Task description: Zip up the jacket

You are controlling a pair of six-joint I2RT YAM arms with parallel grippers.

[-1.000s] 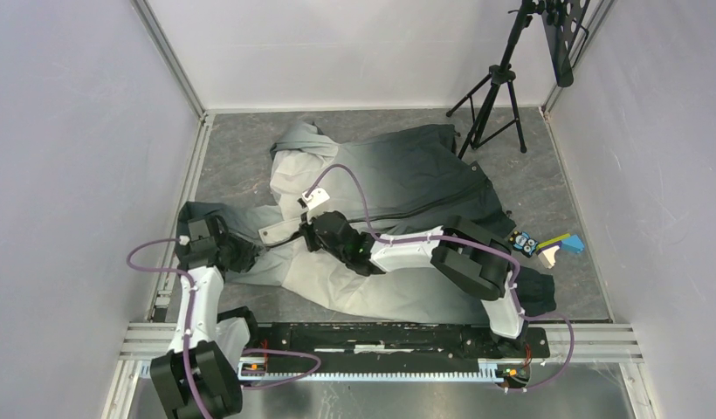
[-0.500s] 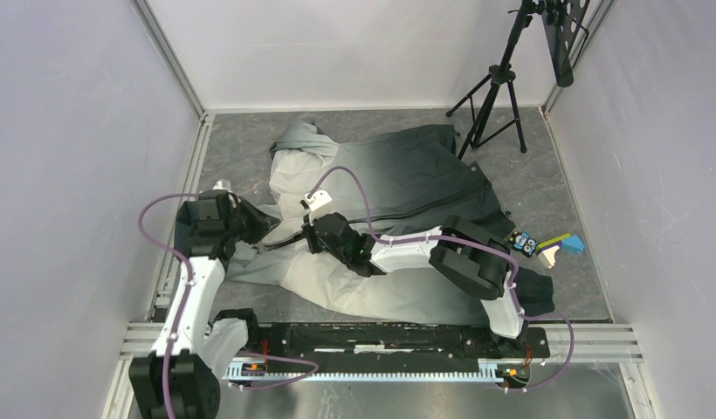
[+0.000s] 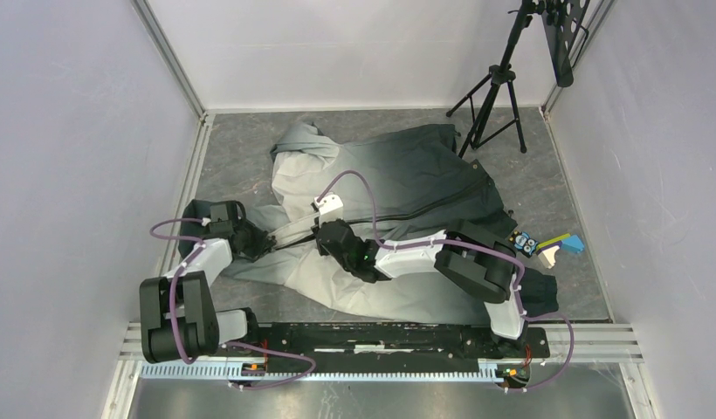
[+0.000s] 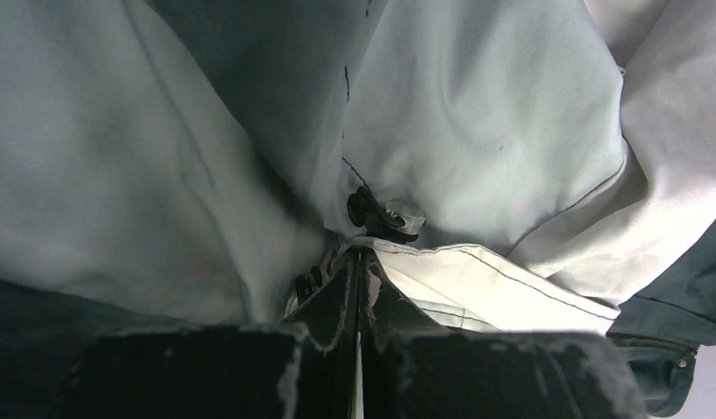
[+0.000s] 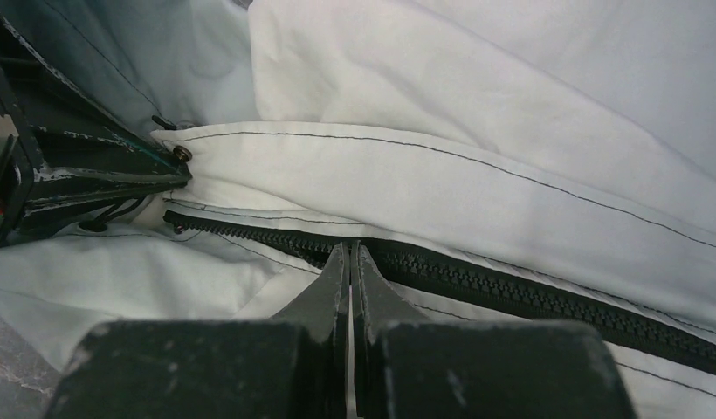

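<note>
Wide grey tabletop (image 3: 564,175), and sprawled across the middle of it is the jacket (image 3: 398,183), pale grey at its near end and shading to charcoal at the far end, rumpled and not lying flat. Beyond the jacket's dark end stands a black tripod (image 3: 494,87). Down at the jacket's pale end, the left pincer (image 3: 254,244) is clenched on a fold of fabric at the very end of the front opening. Its wrist view shows the jaws shut tight with cloth bunched around them (image 4: 359,262). Just along the opening towards the dark end, the right pincer (image 3: 324,234) is pressed shut right on the line of the zipper (image 5: 512,292), under the pale placket (image 5: 424,183). Whether a pull tab sits between those tips (image 5: 350,253) I can't tell, because they hide it. A small snap (image 5: 182,154) sits at the placket's corner, beside the left pincer, and a few coloured blocks (image 3: 555,247) lie just off the jacket's dark hem. The danger now, as I see it, is that if the left grip slips, the pale end goes slack, the fabric bunches and the teeth may jam or catch the placket. If the right tips hold nothing, they will only slide along the teeth. As for containers, there are none in view.
</note>
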